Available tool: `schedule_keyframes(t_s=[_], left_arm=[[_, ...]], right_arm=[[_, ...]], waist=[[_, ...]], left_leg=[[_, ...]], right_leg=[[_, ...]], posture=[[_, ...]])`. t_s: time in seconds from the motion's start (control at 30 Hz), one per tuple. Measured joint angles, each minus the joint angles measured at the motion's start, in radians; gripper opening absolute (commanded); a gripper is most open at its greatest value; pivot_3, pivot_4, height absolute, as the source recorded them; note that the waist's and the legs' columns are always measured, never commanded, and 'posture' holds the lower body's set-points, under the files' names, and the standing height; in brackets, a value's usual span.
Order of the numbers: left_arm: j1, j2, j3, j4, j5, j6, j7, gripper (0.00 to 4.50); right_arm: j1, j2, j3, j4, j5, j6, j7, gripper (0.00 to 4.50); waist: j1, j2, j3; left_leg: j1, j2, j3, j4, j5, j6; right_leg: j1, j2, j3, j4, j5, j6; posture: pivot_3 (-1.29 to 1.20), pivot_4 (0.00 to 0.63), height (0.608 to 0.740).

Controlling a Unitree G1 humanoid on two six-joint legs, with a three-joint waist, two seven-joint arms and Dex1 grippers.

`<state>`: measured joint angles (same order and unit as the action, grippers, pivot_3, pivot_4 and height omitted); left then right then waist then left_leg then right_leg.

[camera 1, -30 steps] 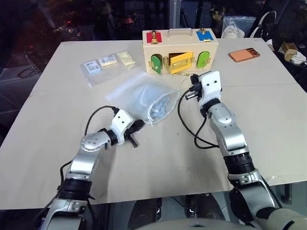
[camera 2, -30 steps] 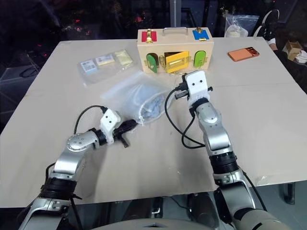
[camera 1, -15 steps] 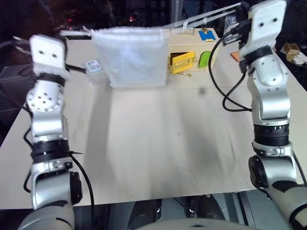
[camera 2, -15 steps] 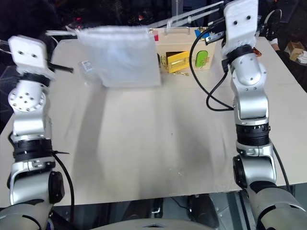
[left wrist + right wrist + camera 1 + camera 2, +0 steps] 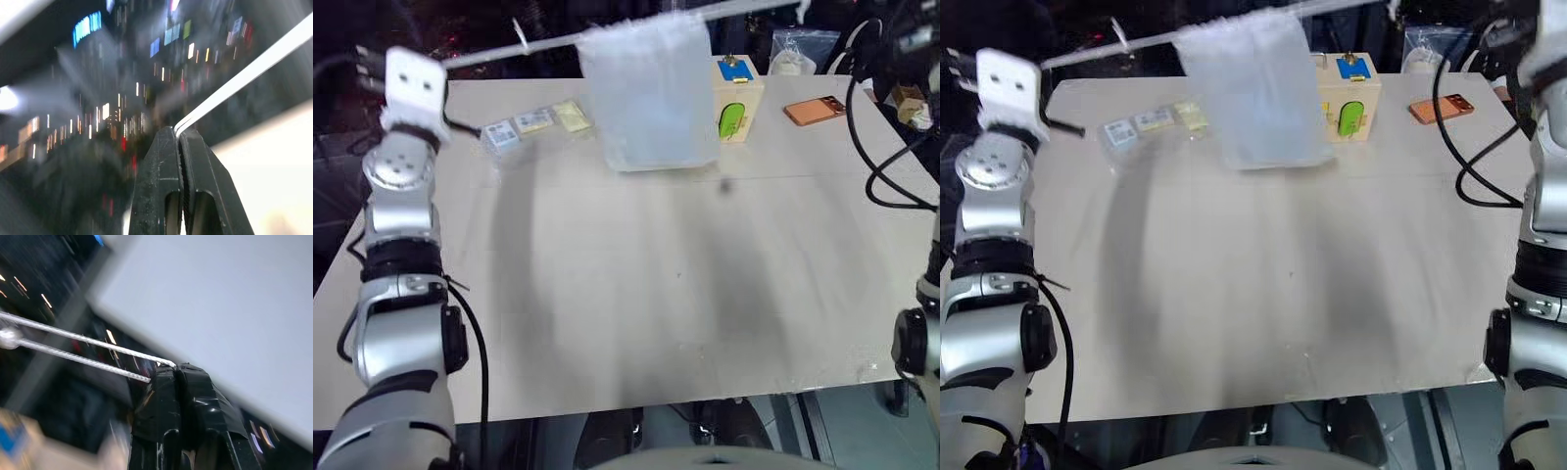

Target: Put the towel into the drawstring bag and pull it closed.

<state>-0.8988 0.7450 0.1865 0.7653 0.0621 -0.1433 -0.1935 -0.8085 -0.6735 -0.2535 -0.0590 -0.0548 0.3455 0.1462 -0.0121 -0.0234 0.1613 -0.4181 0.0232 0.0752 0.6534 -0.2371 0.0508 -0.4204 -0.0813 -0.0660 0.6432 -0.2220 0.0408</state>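
- My left arm stands raised at the left edge of the table, forearm nearly upright, and my left gripper (image 5: 178,134) has its two black fingers pressed together on a white drawstring cord (image 5: 244,78).
- My right arm reaches up at the far right, and my right gripper (image 5: 175,368) is likewise pinched tight on the cord's two strands (image 5: 83,350).
- The drawstring bag (image 5: 651,93) hangs in the air between my hands, its gathered mouth on top, strung on the cords (image 5: 533,44) that run taut toward each side; it sits about midway between the two.
- The bag looks pale and milky; I cannot make out the towel inside it.
- Under the bag lies a wide beige table (image 5: 636,294), bare across its near half.
- At the far left of the table lies a clear plastic packet (image 5: 533,124) with small cards in it.
- A wooden latch box (image 5: 736,98) with a green door and a blue latch peeks out from behind the bag's right edge, and an orange phone (image 5: 813,111) lies further right.
- Beyond the table the room is dark, with a clear bag (image 5: 798,51) at the back.
- The left wrist view shows blurred coloured lights in the dark behind my fingers; the head views show the hanging bag.
- The right wrist view catches a small knot (image 5: 7,338) where its two strands meet.
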Motion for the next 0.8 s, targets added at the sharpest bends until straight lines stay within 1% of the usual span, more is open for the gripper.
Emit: schedule_keyframes(t_s=[0.07,0.17,0.27,0.37,0.5,0.63,0.67,0.77,0.8], left_arm=[[0.005,0.004,-0.002,0.053,-0.001,-0.007,0.018,0.05],[-0.001,0.004,-0.030,0.082,0.008,-0.039,0.018,0.05],[-0.031,0.000,-0.053,0.107,0.013,-0.063,0.012,0.05],[-0.038,-0.002,-0.080,0.107,0.014,-0.103,-0.032,0.05],[-0.064,-0.011,-0.098,0.123,0.016,-0.110,-0.057,0.05],[-0.101,0.009,-0.099,0.135,0.012,-0.182,-0.088,0.05],[-0.082,0.015,-0.090,0.108,-0.008,-0.196,-0.123,0.05],[0.039,0.016,-0.055,0.004,-0.093,-0.186,-0.239,0.05],[0.112,0.005,-0.039,-0.054,-0.148,-0.146,-0.304,0.05]], right_arm=[[0.090,-0.076,-0.043,0.037,-0.011,-0.026,-0.007,0.00],[0.153,-0.142,-0.044,0.100,-0.020,-0.089,-0.007,0.00],[0.158,-0.176,-0.044,0.148,-0.013,-0.138,-0.006,0.00],[0.157,-0.214,-0.044,0.196,-0.010,-0.167,-0.005,0.00],[0.122,-0.232,-0.057,0.259,0.013,-0.200,0.011,0.00],[0.088,-0.267,-0.058,0.309,0.021,-0.247,0.025,0.00],[0.108,-0.271,-0.076,0.290,0.035,-0.248,0.045,0.00],[0.222,-0.262,-0.135,0.194,0.098,-0.227,0.108,0.00],[0.289,-0.246,-0.151,0.136,0.135,-0.201,0.147,0.00]], waist=[[0.002,0.000,0.000],[0.002,0.000,0.000],[-0.002,0.000,0.000],[-0.002,0.000,0.000],[-0.001,-0.001,0.001],[-0.001,-0.001,0.001],[-0.001,-0.001,0.000],[-0.001,0.000,0.000],[-0.002,0.000,0.000]], left_leg=[[0.000,0.000,0.000,0.000,0.000,0.000],[0.000,0.000,0.001,0.000,0.000,0.000],[0.001,0.000,0.001,0.000,0.000,0.000],[0.002,0.000,0.003,0.000,0.000,0.000],[0.001,0.000,0.005,0.000,0.000,0.000],[0.002,0.000,0.006,0.000,0.000,0.000],[0.002,0.001,0.006,-0.001,0.000,0.000],[0.002,0.002,0.006,-0.001,0.000,0.000],[0.002,0.002,0.007,0.000,0.000,0.000]], right_leg=[[0.000,0.000,0.000,0.000,0.000,0.000],[0.000,0.000,0.001,0.000,0.000,0.000],[0.000,0.000,0.001,0.000,0.000,0.000],[0.000,0.000,0.002,0.000,0.000,0.000],[0.000,0.000,0.002,0.000,0.000,0.000],[0.000,0.000,0.003,-0.001,0.000,0.000],[0.000,0.000,0.003,-0.001,0.000,0.000],[0.000,0.000,0.004,-0.002,0.000,0.000],[0.000,0.000,0.004,-0.001,0.000,0.000]], posture=[[0.00,0.150,0.740],[0.00,0.150,0.740],[0.00,0.150,0.740],[0.00,0.150,0.740],[0.00,0.150,0.740],[0.00,0.150,0.740],[0.00,0.150,0.740],[0.00,0.150,0.740],[0.00,0.150,0.740]])
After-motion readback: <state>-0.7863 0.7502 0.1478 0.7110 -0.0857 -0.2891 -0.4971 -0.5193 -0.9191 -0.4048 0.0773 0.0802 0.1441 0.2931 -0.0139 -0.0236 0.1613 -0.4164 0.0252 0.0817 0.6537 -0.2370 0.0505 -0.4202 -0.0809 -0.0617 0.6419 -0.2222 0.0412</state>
